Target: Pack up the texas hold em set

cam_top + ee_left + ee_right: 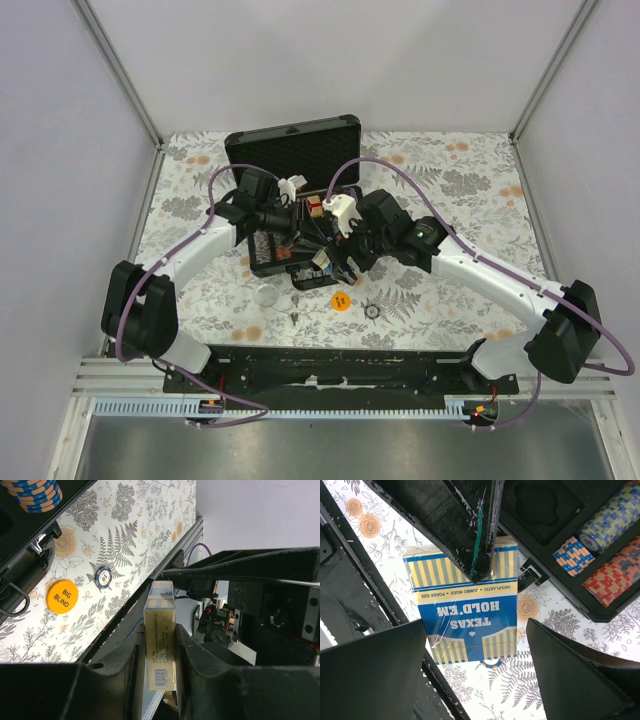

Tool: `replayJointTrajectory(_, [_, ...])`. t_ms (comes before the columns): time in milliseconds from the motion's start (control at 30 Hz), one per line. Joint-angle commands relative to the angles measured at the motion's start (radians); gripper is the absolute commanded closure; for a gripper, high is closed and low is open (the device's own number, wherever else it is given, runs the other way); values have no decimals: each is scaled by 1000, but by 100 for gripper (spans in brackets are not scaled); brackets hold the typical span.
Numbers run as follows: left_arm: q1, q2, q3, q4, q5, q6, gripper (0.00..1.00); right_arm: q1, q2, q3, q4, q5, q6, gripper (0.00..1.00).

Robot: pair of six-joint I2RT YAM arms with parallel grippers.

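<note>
The blue "Texas Hold'em" card deck (465, 615) hangs above the floral table, just in front of the open black case (290, 140). My left gripper (160, 645) is shut on the deck (160, 635), pinching its two broad faces, so its yellow edge faces that camera. My right gripper (476, 630) stands open around the same deck, with a clear gap on the right side. One left finger (465, 525) crosses over the deck's top in the right wrist view. Rows of striped chips (610, 515) lie in the case's foam. A red deck (313, 207) sits in the case.
An orange "Big Blind" button (62, 596) and a loose blue-and-white chip (103, 577) lie on the table near the case's front edge. A clear round piece (266, 295) rests left of them. Both arms crowd together over the case's front right corner.
</note>
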Motion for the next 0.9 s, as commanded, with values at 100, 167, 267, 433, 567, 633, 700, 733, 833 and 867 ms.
replayJointTrajectory(100, [-12,-106,12,9,-173,-2,98,1,-94,-12,51,75,16,2])
replayJointTrajectory(167, [-9,-136,7,13,-261,-5,98,1,-117,-17,50,98,23,2])
replayJointTrajectory(267, [-7,-172,-5,24,-412,-18,98,1,-138,-24,50,153,34,2])
replayJointTrajectory(433, [-6,-228,-80,78,-656,-106,98,1,-149,-38,50,277,98,2])
replayJointTrajectory(567, [-6,-242,-169,194,-735,-192,98,0,-149,-41,47,337,128,2])
replayJointTrajectory(633, [-6,-238,-207,272,-735,-222,98,0,-137,-23,33,351,155,2])
replayJointTrajectory(700, [-6,-233,-241,341,-749,-258,98,-2,-121,5,8,339,180,2])
replayJointTrajectory(733, [-6,-230,-250,361,-753,-266,98,0,-115,14,5,334,195,2])
replayJointTrajectory(833, [-6,-219,-261,420,-776,-271,98,-2,-100,20,14,317,235,2])
replayJointTrajectory(867, [-6,-216,-264,429,-784,-272,98,-2,-98,16,20,314,246,2])
